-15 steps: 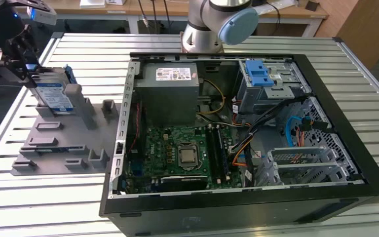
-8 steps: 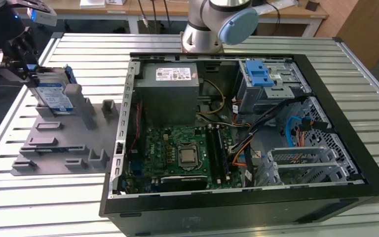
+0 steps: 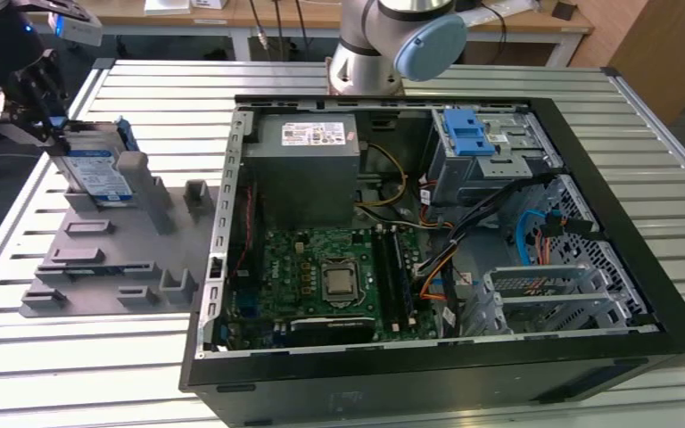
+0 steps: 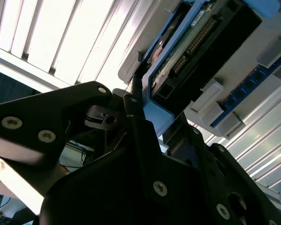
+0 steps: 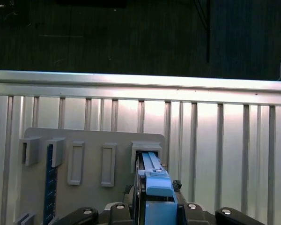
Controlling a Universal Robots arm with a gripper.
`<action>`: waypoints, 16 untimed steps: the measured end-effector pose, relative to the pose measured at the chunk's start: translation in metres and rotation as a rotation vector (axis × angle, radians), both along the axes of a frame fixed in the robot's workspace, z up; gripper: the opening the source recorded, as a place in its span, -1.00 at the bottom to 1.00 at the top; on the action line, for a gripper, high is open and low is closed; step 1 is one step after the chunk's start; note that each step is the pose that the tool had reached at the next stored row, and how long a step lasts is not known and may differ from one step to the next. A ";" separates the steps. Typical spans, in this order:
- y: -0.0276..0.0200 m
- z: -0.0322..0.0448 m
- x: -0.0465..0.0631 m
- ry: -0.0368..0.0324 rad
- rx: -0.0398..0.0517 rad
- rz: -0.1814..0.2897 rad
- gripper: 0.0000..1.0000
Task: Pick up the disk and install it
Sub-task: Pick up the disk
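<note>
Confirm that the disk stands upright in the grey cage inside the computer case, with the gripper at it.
Not right. In the exterior view the disk stands upright on the grey fixture plate, outside the computer case to the exterior view's left, not in the cage. The gripper is at it.

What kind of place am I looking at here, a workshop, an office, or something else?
Most likely a robotics lab or test bench for computer assembly: a robot arm stands at a slatted metal table, an opened computer case lies on it, and a grey fixture plate holds the disk.
</note>
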State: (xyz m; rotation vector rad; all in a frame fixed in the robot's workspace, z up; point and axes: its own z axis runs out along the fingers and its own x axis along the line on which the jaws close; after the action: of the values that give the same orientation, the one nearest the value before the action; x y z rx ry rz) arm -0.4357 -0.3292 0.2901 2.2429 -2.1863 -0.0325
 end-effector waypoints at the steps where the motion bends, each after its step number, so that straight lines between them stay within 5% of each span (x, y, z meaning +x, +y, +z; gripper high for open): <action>1: 0.0000 0.0000 0.000 0.0000 0.0000 0.000 -0.07; 2: 0.0000 0.0000 0.000 0.0000 -0.0001 0.000 -0.21; 10: 0.0000 0.0000 0.000 0.0000 -0.0001 -0.003 -0.26; 16: 0.0000 0.0000 0.000 0.0000 -0.0021 -0.074 -0.26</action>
State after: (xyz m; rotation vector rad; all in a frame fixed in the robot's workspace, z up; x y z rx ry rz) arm -0.4357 -0.3292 0.2901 2.1602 -2.2671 -0.0307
